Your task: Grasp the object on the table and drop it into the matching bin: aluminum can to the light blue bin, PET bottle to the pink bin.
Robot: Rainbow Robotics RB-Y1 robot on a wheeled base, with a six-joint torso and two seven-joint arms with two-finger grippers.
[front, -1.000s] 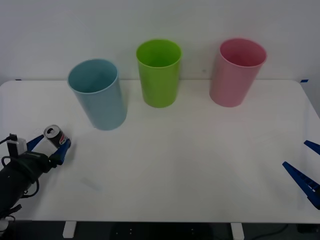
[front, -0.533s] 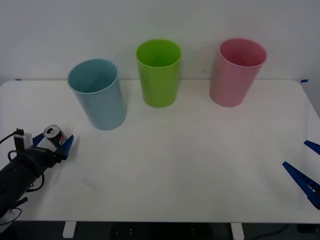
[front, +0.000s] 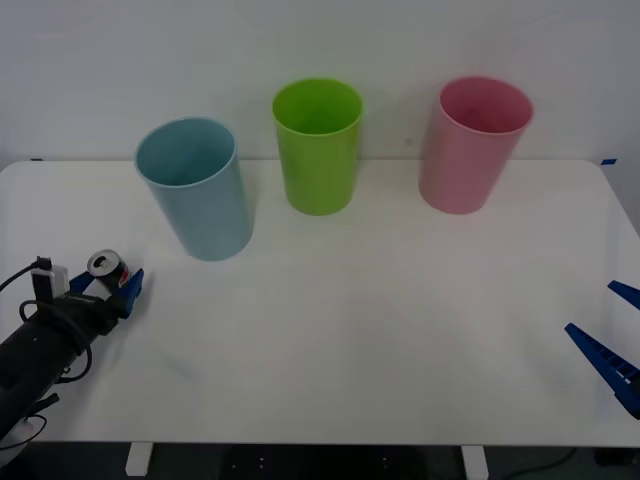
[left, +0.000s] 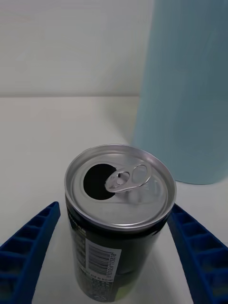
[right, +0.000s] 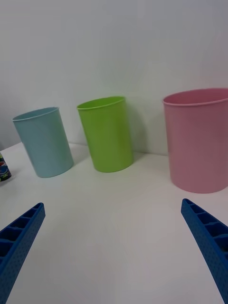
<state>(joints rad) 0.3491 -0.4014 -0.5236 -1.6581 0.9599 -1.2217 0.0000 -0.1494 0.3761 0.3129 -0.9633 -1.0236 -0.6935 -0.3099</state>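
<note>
one aluminum can (front: 106, 268) stands upright at the left edge of the front view, on the white table (front: 380, 330). it is a small dark cylinder with a shiny silver top; the left wrist view shows its pull tab, an open mouth hole and a barcode on the side (left: 116, 223). three smooth plastic bins, cup-shaped and wider at the rim, stand in a row across the upper part of the front view: the light blue bin (front: 197, 190) at the left, a lime green bin (front: 319, 147) in the middle, the pink bin (front: 470, 146) at the right. the light blue bin is the nearest to the can.

two grippers, each with two blue ribbed fingers. the left gripper (front: 103, 288), at the lower left of the front view, is spread around the can, one finger on each side; in the left wrist view a small gap shows between each finger and the can wall. the right gripper (front: 612, 332) sits at the lower right edge of the front view, fingers spread wide apart and holding nothing, well apart from the bins.
</note>
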